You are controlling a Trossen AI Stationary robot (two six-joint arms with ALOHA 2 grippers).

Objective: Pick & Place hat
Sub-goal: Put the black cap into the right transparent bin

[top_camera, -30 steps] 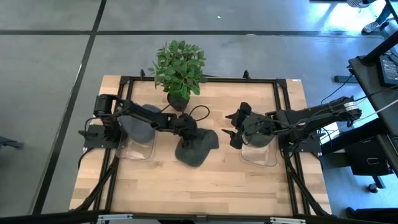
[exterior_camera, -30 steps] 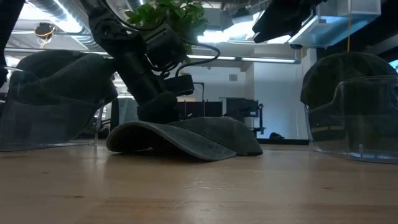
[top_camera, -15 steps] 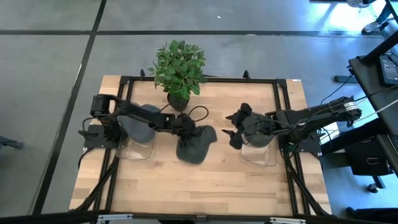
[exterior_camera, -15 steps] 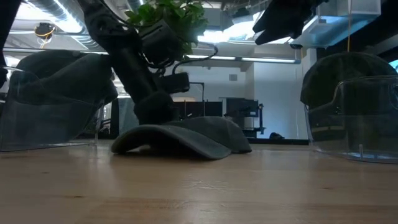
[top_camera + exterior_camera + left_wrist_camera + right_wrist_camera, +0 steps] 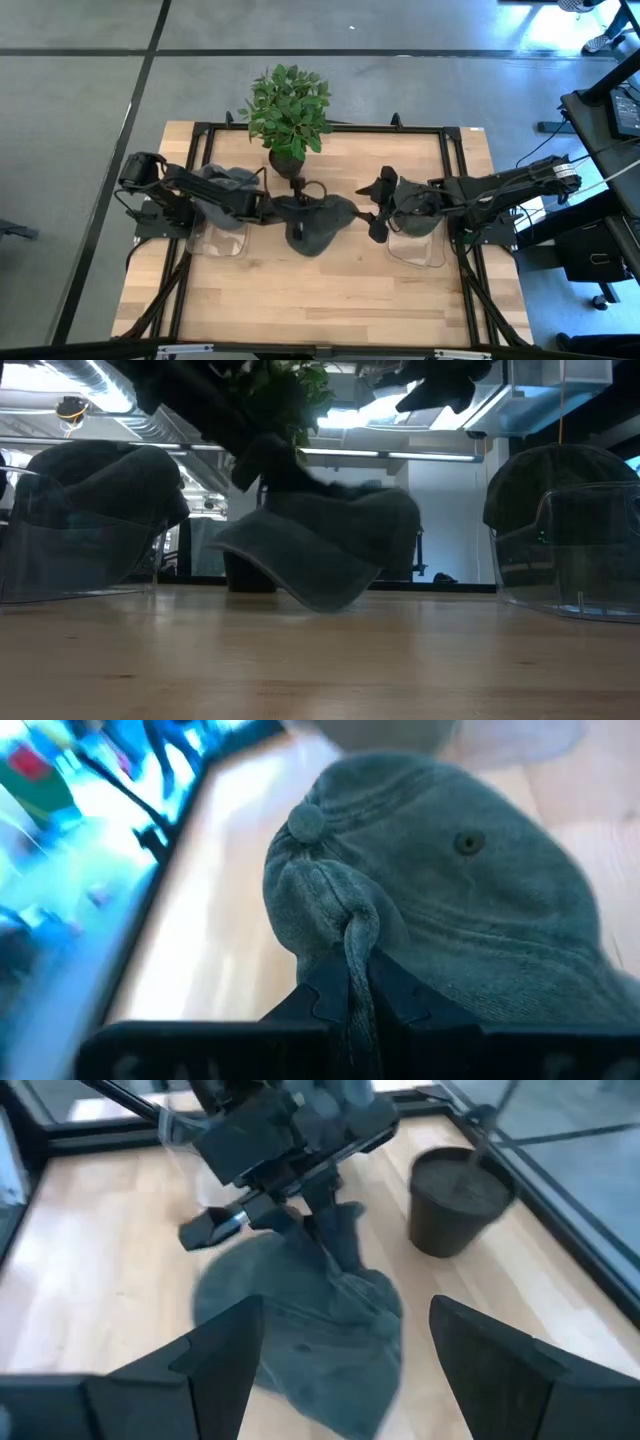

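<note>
A grey-green cap (image 5: 322, 226) hangs from my left gripper (image 5: 288, 207) over the middle of the table. In the low view the cap (image 5: 340, 540) is tilted, brim end lowest. Whether the brim touches the wood, I cannot tell. My left gripper (image 5: 350, 988) is shut on the cap's crown. My right gripper (image 5: 372, 212) is open and empty in the air just right of the cap. Its wrist view looks between its two fingers (image 5: 345, 1312) at the cap (image 5: 300, 1330) and the left gripper (image 5: 318, 1220). My left gripper pinches a bunched fold of the crown's cloth (image 5: 352, 935) between its two fingers, just beside the top button (image 5: 305, 820). The fingers come from the table's left, slanting down. The cap hangs tilted below them, crown up and brim (image 5: 325, 595) down.
A potted plant (image 5: 288, 115) stands at the far edge behind the cap. A clear bin holding a dark hat stands on the left (image 5: 222, 235), and another on the right (image 5: 418, 245). Bare wood lies along the near side.
My left gripper has risen and drawn a little toward the table's left, now shut on the crown. The cap lay flat on the table. It is now lifted and tipped, crown raised and brim hanging down.
</note>
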